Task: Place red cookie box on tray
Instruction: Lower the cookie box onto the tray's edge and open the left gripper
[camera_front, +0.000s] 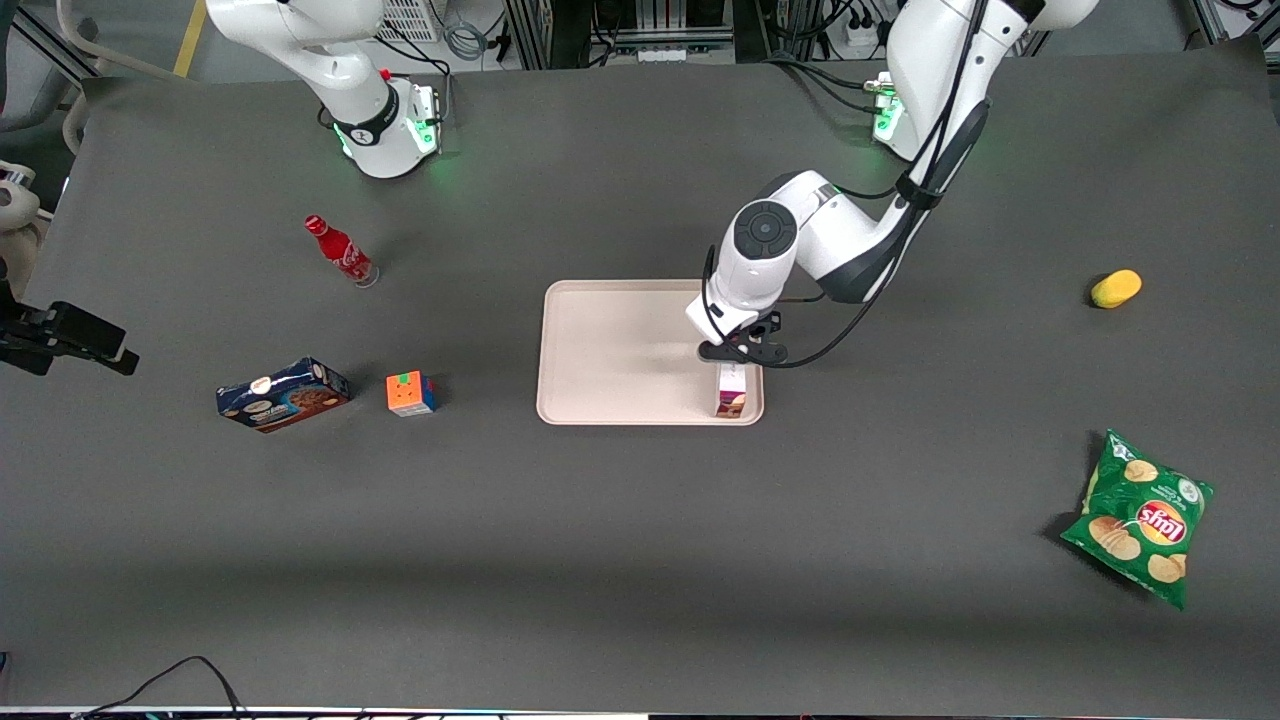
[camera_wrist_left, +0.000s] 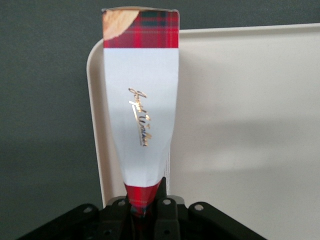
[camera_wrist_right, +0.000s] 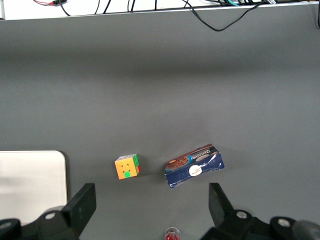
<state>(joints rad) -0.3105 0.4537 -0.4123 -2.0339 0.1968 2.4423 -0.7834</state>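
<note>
A: Where's the red cookie box (camera_front: 731, 390)?

B: Held over the tray (camera_front: 610, 350) — by the short rim at the working arm's end, near the tray's corner closest to the front camera.

A: And the gripper (camera_front: 741, 353)?

B: Right over that same edge of the tray, fingers (camera_wrist_left: 162, 192) pinching the box's plaid end.

A: Anything else around the tray?

B: Toward the parked arm's end, well apart from the tray — a puzzle cube (camera_front: 411, 393), then a blue cookie box (camera_front: 283, 394).
</note>
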